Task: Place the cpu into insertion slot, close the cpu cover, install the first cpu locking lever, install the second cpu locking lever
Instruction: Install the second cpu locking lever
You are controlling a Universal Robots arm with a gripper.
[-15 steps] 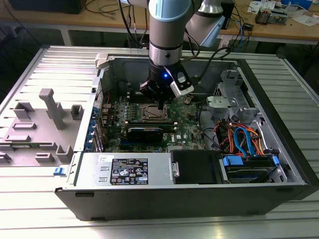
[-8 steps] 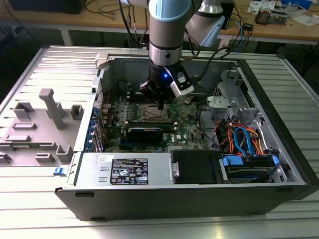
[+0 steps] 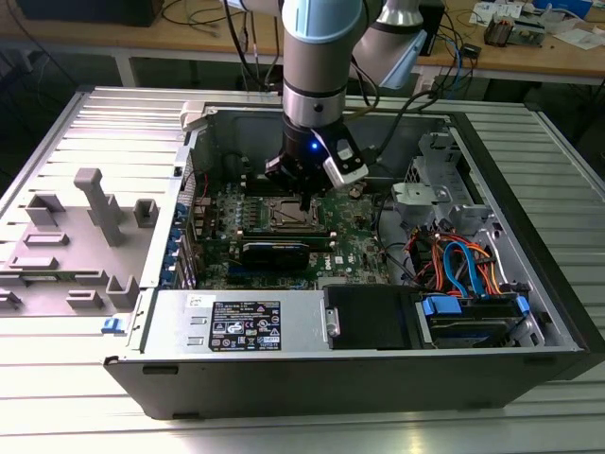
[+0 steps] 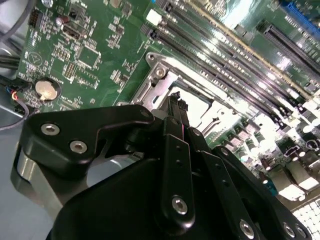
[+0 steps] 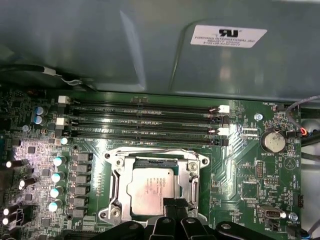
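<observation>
Above socket: my gripper (image 3: 304, 200) hangs over the insertion slot (image 5: 152, 187).
Beside it: memory slots (image 5: 145, 125) flank one side.
Around: case wall (image 5: 150, 45) hems me in.

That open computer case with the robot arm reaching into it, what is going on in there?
A robot arm's black gripper hangs over the green motherboard inside the open dark grey computer case. In the first wrist view, the small square silver-grey cpu already lies in the square, silver-rimmed insertion slot, and the thin silver metal cpu cover lies closed around it. The gripper's fingertips sit at the socket's edge, touching or nearly so.
</observation>
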